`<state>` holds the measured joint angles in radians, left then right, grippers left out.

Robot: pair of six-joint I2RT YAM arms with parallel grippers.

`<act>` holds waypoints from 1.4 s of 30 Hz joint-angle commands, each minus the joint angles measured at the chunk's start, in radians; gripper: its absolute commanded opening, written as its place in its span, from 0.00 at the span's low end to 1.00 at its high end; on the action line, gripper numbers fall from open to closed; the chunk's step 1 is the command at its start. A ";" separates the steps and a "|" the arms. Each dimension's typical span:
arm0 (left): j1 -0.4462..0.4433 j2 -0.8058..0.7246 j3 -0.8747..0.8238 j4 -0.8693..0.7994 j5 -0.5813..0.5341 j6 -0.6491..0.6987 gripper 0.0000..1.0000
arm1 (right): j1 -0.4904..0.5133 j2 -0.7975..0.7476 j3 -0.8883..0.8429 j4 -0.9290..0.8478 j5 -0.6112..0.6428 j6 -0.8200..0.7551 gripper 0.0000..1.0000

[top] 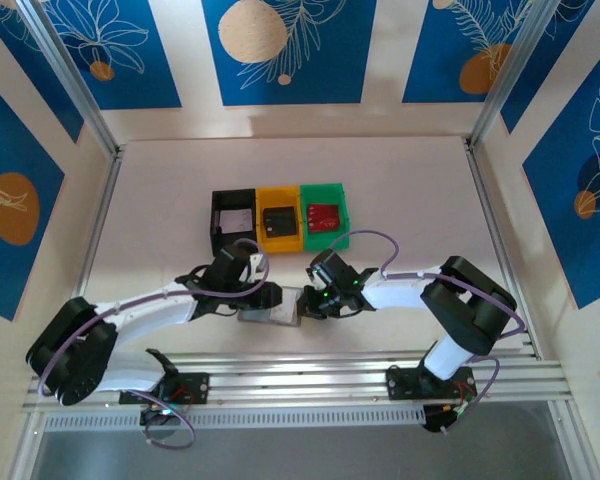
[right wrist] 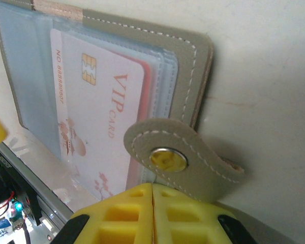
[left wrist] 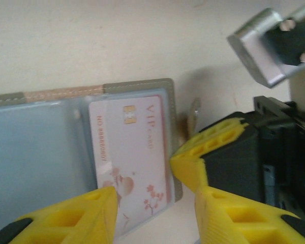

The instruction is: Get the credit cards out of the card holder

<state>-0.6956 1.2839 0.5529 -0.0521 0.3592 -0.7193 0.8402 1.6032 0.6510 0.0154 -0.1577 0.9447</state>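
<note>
Reaching low and inward from both sides, elbows out, to meet at the card holder point(top: 270, 316) laid open on the worktop point(top: 410, 190) just ahead of the bases. Left pincer point(left wrist: 155, 203) parted astride the pink VIP card point(left wrist: 132, 152) in its clear sleeve; right pincer point(right wrist: 152, 195) pressed closed by the snap strap point(right wrist: 178, 157), hold unclear. Beyond, black bin point(top: 232, 220), yellow bin point(top: 278, 222) and green bin point(top: 323, 215) abreast.
</note>
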 commanded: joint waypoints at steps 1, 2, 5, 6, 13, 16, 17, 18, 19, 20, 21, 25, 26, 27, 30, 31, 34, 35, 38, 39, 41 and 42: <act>0.010 -0.010 0.050 -0.113 0.009 0.118 0.45 | 0.017 0.047 -0.017 -0.056 0.013 -0.016 0.09; 0.011 -0.003 0.057 -0.137 0.002 0.141 0.45 | 0.017 0.048 -0.015 -0.056 0.013 -0.017 0.09; 0.020 0.034 0.064 -0.140 0.028 0.171 0.45 | 0.018 0.046 -0.016 -0.055 0.012 -0.016 0.08; 0.021 0.051 0.069 -0.144 0.039 0.176 0.45 | 0.020 0.047 -0.014 -0.055 0.012 -0.017 0.09; 0.028 0.099 0.096 -0.136 0.057 0.200 0.46 | 0.023 0.050 -0.014 -0.055 0.010 -0.019 0.08; 0.038 0.127 0.108 -0.142 0.070 0.213 0.46 | 0.023 0.050 -0.012 -0.055 0.008 -0.020 0.09; 0.039 0.137 0.107 -0.136 0.075 0.212 0.47 | 0.023 0.050 -0.014 -0.055 0.009 -0.021 0.09; 0.041 0.143 0.105 -0.129 0.081 0.209 0.47 | 0.023 0.050 -0.014 -0.055 0.009 -0.022 0.09; 0.041 0.148 0.104 -0.122 0.086 0.207 0.47 | 0.023 0.050 -0.014 -0.056 0.009 -0.022 0.08; 0.042 0.153 0.104 -0.119 0.088 0.207 0.47 | 0.023 0.050 -0.014 -0.055 0.009 -0.022 0.09; 0.043 0.155 0.104 -0.114 0.091 0.206 0.47 | 0.023 0.050 -0.014 -0.055 0.009 -0.022 0.09; 0.050 0.164 0.108 -0.123 0.088 0.221 0.47 | 0.025 0.053 -0.013 -0.054 0.006 -0.024 0.08; 0.051 0.166 0.108 -0.124 0.091 0.225 0.47 | 0.025 0.054 -0.012 -0.054 0.004 -0.024 0.09; 0.053 0.171 0.110 -0.127 0.096 0.229 0.47 | 0.025 0.052 -0.012 -0.054 0.004 -0.024 0.09; 0.053 0.185 0.113 -0.122 0.115 0.237 0.47 | 0.025 0.055 -0.012 -0.051 0.005 -0.026 0.09; 0.053 0.187 0.113 -0.117 0.120 0.236 0.47 | 0.025 0.056 -0.011 -0.051 0.003 -0.024 0.09; 0.053 0.196 0.116 -0.118 0.121 0.240 0.48 | 0.026 0.059 -0.013 -0.049 0.003 -0.024 0.09; 0.053 0.198 0.116 -0.118 0.121 0.242 0.47 | 0.026 0.059 -0.011 -0.049 0.004 -0.024 0.09; 0.053 0.205 0.117 -0.120 0.122 0.244 0.48 | 0.027 0.058 -0.010 -0.051 0.003 -0.025 0.09; 0.054 0.206 0.116 -0.120 0.121 0.244 0.48 | 0.027 0.057 -0.010 -0.050 0.004 -0.026 0.09; 0.054 0.204 0.111 -0.116 0.124 0.242 0.48 | 0.028 0.057 -0.008 -0.051 0.003 -0.024 0.09; 0.054 0.202 0.107 -0.113 0.124 0.239 0.48 | 0.028 0.056 -0.010 -0.052 0.003 -0.025 0.09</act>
<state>-0.6544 1.4761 0.6483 -0.1684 0.4500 -0.5011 0.8497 1.6161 0.6548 0.0383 -0.1642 0.9360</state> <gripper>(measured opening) 0.477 0.086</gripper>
